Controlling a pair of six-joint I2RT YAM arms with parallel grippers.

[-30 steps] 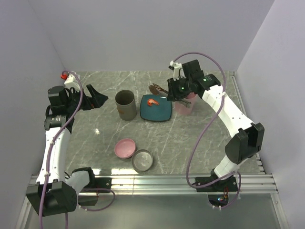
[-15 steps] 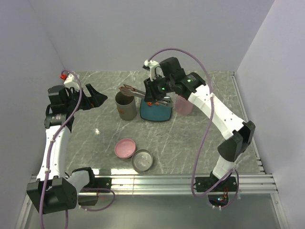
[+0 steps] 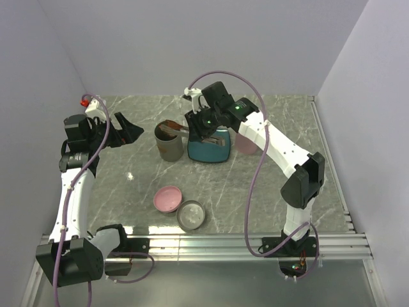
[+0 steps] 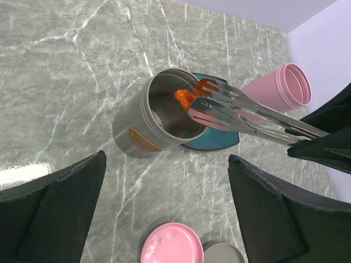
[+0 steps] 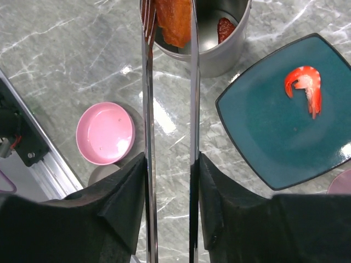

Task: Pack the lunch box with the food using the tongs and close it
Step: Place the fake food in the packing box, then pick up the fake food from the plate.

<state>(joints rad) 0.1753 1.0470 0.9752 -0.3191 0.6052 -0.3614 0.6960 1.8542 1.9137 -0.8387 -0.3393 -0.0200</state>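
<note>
The lunch box (image 3: 168, 142) is a grey metal can standing open left of the teal plate (image 3: 217, 153). My right gripper (image 3: 203, 125) is partly open on the silver tongs (image 5: 147, 109), one finger pressed on each arm. The tong tips (image 4: 211, 101) reach into the can's mouth with an orange piece of food (image 5: 173, 19) between them. A red piece (image 5: 225, 26) lies inside the lunch box (image 5: 219, 49). One red shrimp (image 5: 304, 87) rests on the plate (image 5: 263, 131). My left gripper (image 3: 128, 132) hangs open and empty to the left of the can.
A pink cup (image 3: 246, 142) stands right of the plate, partly behind the right arm. A pink lid (image 3: 168, 198) and a grey lid (image 3: 191, 215) lie side by side near the front. Walls close in at the back and both sides.
The right arm has swung left with the tongs, from above the plate to the lunch box, so the tips now sit in its mouth. The left arm has not moved.
</note>
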